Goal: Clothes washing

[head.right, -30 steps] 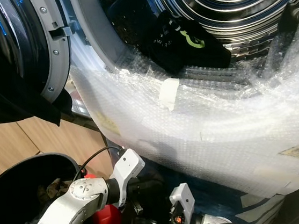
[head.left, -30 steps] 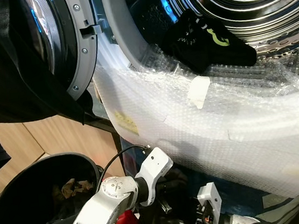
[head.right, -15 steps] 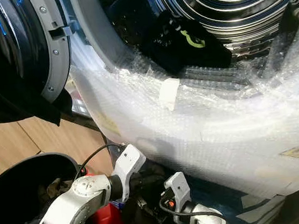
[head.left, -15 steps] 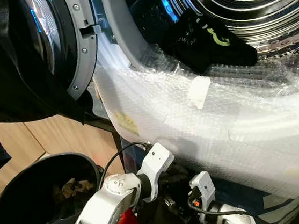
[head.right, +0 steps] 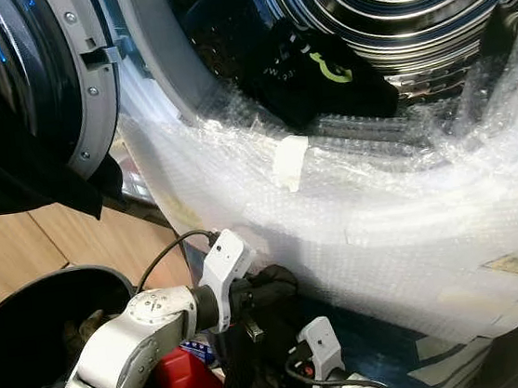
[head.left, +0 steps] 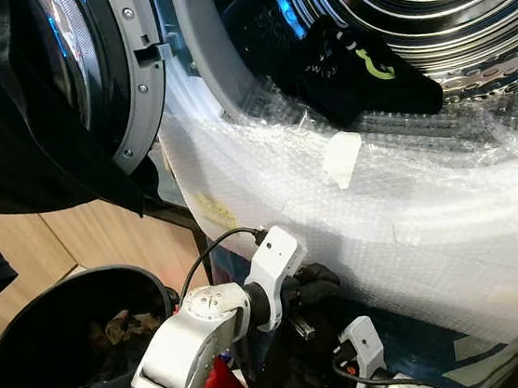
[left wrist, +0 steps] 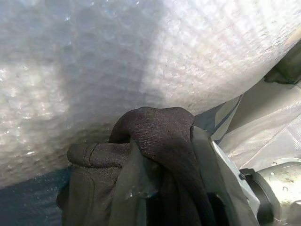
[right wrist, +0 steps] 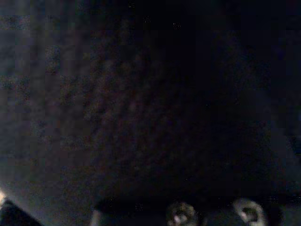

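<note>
One dark knitted garment (left wrist: 155, 136) is pinched in the left gripper (head.left: 312, 291), which has risen a little to the right of the round black basket (head.left: 15, 353), toward the bubble-wrapped washing machine front (head.left: 412, 223); loading seems next. Right gripper's (head.left: 377, 368) jaws: cannot tell.

From my seat, little is legible. On the black garment (head.left: 358, 75) lying in the drum mouth, upper middle of the head view, I see small white lettering and a curved lime-green logo mark, but I cannot make out the letters. At the right edge of the right eye view, a triangular warning sign (head.right: 508, 265) shows under the bubble wrap (head.right: 384, 226) on the washer's front; its symbol is too faint to read.
</note>
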Controlling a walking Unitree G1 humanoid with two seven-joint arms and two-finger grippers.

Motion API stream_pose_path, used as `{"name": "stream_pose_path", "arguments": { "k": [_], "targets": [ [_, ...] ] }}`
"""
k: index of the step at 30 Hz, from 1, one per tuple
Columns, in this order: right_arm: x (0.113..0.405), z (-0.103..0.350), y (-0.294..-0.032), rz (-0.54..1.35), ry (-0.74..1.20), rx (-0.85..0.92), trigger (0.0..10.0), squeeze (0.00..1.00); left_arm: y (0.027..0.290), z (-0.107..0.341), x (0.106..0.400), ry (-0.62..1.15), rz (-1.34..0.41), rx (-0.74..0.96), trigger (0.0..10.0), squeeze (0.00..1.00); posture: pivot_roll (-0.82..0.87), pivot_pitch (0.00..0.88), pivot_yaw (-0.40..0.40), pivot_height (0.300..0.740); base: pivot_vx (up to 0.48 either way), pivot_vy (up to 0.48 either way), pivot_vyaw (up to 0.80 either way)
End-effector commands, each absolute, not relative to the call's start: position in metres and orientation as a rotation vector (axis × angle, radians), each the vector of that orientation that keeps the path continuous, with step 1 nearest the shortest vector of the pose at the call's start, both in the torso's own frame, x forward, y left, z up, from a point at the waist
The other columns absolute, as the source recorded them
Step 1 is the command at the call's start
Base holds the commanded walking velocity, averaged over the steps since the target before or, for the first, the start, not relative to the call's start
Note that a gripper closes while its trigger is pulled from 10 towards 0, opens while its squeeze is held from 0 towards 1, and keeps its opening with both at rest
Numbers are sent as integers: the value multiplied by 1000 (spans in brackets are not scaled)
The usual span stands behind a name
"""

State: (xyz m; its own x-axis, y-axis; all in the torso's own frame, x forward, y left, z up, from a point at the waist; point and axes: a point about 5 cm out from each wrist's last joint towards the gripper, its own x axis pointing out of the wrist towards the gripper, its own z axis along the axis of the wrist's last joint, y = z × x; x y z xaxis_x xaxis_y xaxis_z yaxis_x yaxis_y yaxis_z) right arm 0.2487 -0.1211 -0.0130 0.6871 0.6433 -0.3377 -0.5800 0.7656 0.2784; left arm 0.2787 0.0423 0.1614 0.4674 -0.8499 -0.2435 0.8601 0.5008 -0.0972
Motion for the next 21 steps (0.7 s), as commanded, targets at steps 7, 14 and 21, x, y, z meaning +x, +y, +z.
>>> {"name": "stream_pose_path", "arguments": {
  "k": [7,14,21],
  "targets": [
    [256,-7,-119,663,384,197,0,0,41,172,278,233,-1054,33,0,0,143,24,46,740,0,0,0],
    [261,-2,-118,671,356,227,0,0,40,171,277,238,-1054,32,0,0,145,23,46,740,0,0,0],
    [259,-5,-116,669,372,218,0,0,40,173,275,233,-1056,30,0,0,152,13,48,740,0,0,0]
  ]
}}
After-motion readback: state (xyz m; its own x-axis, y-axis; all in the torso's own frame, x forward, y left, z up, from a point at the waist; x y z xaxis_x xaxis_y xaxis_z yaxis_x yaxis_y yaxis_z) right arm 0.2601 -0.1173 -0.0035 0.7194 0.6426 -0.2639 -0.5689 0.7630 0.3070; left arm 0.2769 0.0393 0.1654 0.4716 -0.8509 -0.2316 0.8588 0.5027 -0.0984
